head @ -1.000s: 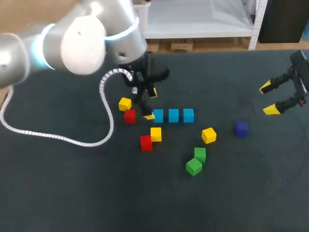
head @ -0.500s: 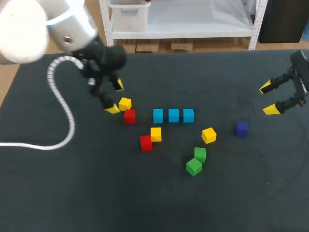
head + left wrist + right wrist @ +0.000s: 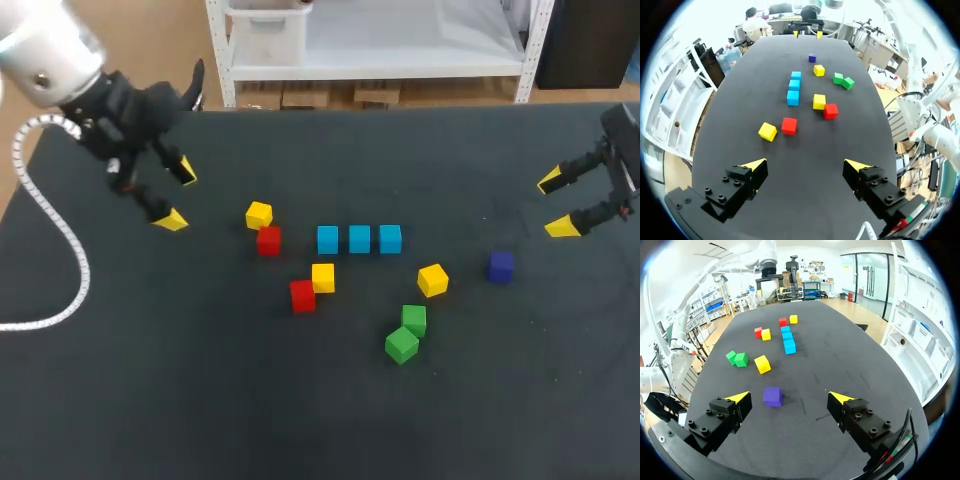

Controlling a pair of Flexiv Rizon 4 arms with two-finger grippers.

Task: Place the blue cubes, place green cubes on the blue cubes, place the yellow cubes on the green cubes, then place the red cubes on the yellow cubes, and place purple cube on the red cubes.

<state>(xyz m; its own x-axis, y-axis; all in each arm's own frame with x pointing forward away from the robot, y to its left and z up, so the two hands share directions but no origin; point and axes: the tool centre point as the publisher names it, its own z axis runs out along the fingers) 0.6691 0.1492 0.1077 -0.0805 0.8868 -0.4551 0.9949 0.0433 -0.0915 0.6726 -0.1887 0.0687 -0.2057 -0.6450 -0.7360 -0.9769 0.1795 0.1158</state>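
Head view: blue cubes point(image 3: 359, 239) in row; left gripper point(image 3: 178, 196) spread wide

Item, one: table point(image 3: 300, 420), top in dark charcoal, matte and flat, taking up nearly the whole head view, with its far edge running straight across and its left edge slanting in at the corner. Surface condition: faint pale scuffs point(image 3: 487, 215) and fine speckling toward the right side. The same dark top point(image 3: 805, 150) stretches ahead in the left wrist view and likewise point(image 3: 840, 360) in the right wrist view.
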